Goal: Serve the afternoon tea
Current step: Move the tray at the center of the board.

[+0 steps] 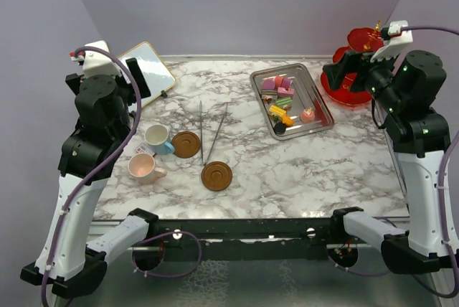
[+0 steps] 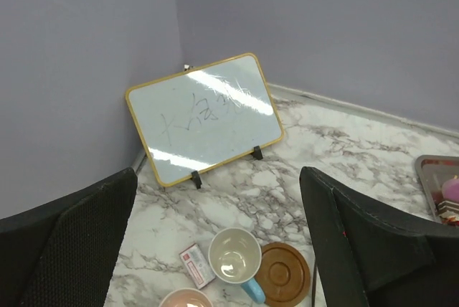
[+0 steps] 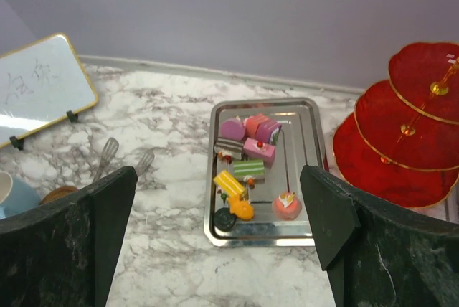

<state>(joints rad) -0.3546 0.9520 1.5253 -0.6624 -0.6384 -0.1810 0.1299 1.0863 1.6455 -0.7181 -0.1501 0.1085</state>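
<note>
Left fingers and right fingers gape; cake pieces fill steel tray

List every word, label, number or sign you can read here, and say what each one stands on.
On the whiteboard: faint handwritten strokes, seemingly three Chinese characters, too faint to read with certainty.
On the small red and white packet: some printing, too small to read.
No other text shows in any view.

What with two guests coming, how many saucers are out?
2. One saucer sits beside the blue cup; the second saucer lies apart, nearer the front table edge. None seems hidden.
</note>
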